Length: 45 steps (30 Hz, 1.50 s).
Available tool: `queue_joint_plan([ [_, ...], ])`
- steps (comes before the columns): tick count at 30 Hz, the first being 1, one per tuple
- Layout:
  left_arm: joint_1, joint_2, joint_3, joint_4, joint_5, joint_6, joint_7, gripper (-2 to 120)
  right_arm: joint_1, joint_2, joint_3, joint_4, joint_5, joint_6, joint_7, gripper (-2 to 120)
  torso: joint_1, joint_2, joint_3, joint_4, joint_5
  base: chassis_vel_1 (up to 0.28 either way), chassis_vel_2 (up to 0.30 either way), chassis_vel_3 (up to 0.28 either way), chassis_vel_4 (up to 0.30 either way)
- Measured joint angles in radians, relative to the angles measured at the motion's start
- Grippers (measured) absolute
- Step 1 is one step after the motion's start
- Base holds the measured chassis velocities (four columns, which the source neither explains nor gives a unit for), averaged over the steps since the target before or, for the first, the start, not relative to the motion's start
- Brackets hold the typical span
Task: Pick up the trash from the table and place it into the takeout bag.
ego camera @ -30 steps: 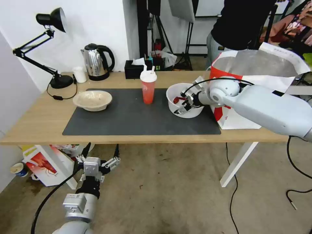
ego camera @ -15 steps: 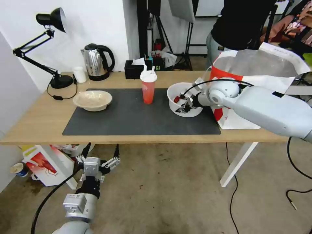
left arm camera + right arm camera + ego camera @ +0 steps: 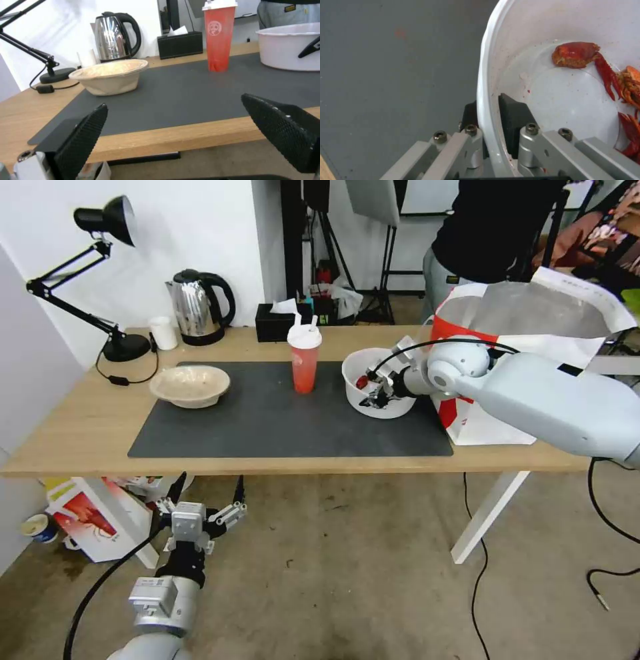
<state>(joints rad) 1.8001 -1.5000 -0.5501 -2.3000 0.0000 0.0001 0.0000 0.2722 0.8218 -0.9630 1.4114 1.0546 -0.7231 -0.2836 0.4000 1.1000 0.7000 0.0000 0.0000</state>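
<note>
The white round bowl (image 3: pixel 377 380) with red crayfish scraps (image 3: pixel 578 54) sat at the right end of the dark grey mat (image 3: pixel 280 417) on the table (image 3: pixel 73 430), its rim pinched by the right gripper (image 3: pixel 489 117), one pad inside the wall and one outside. The takeout bag (image 3: pixel 533 333) stood open just right of it, while the red cup (image 3: pixel 304 359) and shallow beige bowl (image 3: pixel 190 385) stayed farther left; the left gripper (image 3: pixel 200 511) hung spread wide and empty in front of the table's front edge
</note>
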Motion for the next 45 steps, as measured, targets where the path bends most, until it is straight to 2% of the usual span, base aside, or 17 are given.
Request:
queue_joint_plan([
  [8,0.0,0.0,0.0,0.0,0.0,0.0,0.0,100,-0.014,-0.003,0.014,0.0,0.0,0.0,-0.001,8,0.0,0.0,0.0,0.0,0.0001,0.0,0.0,0.0,0.0],
  [10,0.0,0.0,0.0,0.0,0.0,0.0,0.0,100,-0.018,-0.003,0.025,0.001,-0.001,0.0,0.0,0,0.0,0.0,0.0,0.0,0.0001,0.0,0.0,0.0,0.0],
  [25,0.0,0.0,0.0,0.0,0.0,0.0,0.0,100,-0.032,-0.011,0.074,0.021,-0.003,0.002,0.022,0,0.0,0.0,0.0,0.0001,0.0,0.0,0.0,0.0,0.0],
  [37,0.0,0.0,0.0,0.0,0.0,0.0,0.0,100,0.009,-0.074,0.104,0.09,0.013,0.002,0.002,0,0.0,0.0,0.0,0.0,0.0,0.0,0.0,0.0,0.0],
  [45,0.0,0.0,0.0,0.0,0.0,0.0,0.0,100,0.048,-0.11,0.162,0.144,0.051,0.003,-0.001,0,0.0,0.0,0.0,0.0,0.0001,0.0,0.0,0.0,0.0],
])
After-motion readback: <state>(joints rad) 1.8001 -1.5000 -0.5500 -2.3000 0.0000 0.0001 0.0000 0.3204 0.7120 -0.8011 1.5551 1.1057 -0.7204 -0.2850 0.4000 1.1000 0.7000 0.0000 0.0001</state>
